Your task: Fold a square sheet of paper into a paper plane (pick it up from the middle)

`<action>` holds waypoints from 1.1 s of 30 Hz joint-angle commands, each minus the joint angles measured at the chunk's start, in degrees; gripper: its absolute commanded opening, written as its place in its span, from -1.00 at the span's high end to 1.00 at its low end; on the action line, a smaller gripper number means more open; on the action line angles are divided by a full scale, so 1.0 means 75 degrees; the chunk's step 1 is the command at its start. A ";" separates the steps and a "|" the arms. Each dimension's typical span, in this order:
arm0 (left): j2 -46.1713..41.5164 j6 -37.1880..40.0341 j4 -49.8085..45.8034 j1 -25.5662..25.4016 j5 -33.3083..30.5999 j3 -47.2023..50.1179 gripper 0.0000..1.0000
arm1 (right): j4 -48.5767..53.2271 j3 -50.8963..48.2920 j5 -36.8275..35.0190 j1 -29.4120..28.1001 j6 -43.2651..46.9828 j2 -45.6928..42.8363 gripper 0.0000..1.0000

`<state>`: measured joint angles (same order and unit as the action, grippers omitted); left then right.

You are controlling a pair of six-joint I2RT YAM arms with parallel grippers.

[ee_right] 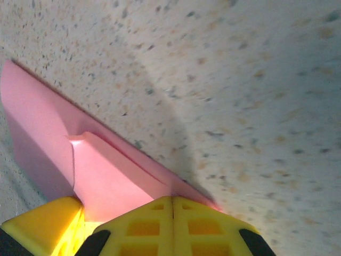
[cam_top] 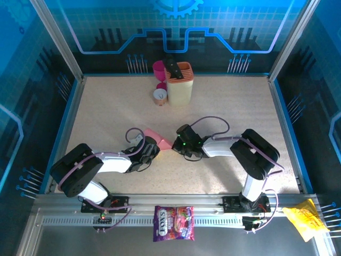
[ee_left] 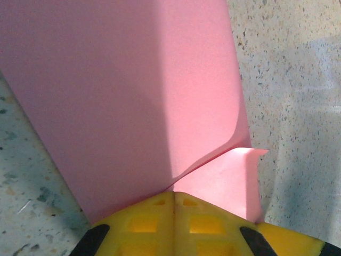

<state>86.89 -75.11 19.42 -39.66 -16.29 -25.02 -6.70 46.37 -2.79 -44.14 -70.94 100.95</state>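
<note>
A thin, salmon-pink sheet of paper [cam_top: 155, 135], partly folded, lies on the speckled beige surface [cam_top: 240, 106]. It sits well in front of the cream slotted holder with the orange top [cam_top: 180, 82], on the side nearer the arm bases. The left pincer [cam_top: 155, 148] is just left of the holder's line and the right pincer [cam_top: 177, 143] is in line with it. Each has its yellow fingers [ee_left: 154, 213] pressed together on an edge of the sheet, where a flap curls up.

Candy bag [cam_top: 173, 223]: brand "FOX'S" in white capitals on the upper part of the purple pack, which lies on the front rail; smaller print below not legible.
Yellow packet [cam_top: 305, 223]: markings not legible.
Back wall [cam_top: 177, 6]: gear emblem, no lettering.
</note>
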 commanded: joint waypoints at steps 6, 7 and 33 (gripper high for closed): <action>0.0379 -0.0002 -0.1629 -0.0017 -0.0126 0.0503 1.00 | 0.1818 -0.0262 -0.0685 0.0953 0.0388 -0.0100 1.00; 0.0389 0.0027 -0.1576 -0.0021 -0.0106 0.0514 1.00 | 0.1911 -0.0199 -0.0638 0.1028 0.0483 -0.0123 1.00; 0.0190 0.3042 -0.1448 0.0038 0.0859 -0.0075 1.00 | 0.1112 0.1438 0.0888 -0.0168 0.2398 0.0647 1.00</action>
<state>86.94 -53.76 17.23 -39.27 -13.39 -26.63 1.83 56.03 2.74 -45.04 -51.92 103.20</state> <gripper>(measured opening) 0.064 0.048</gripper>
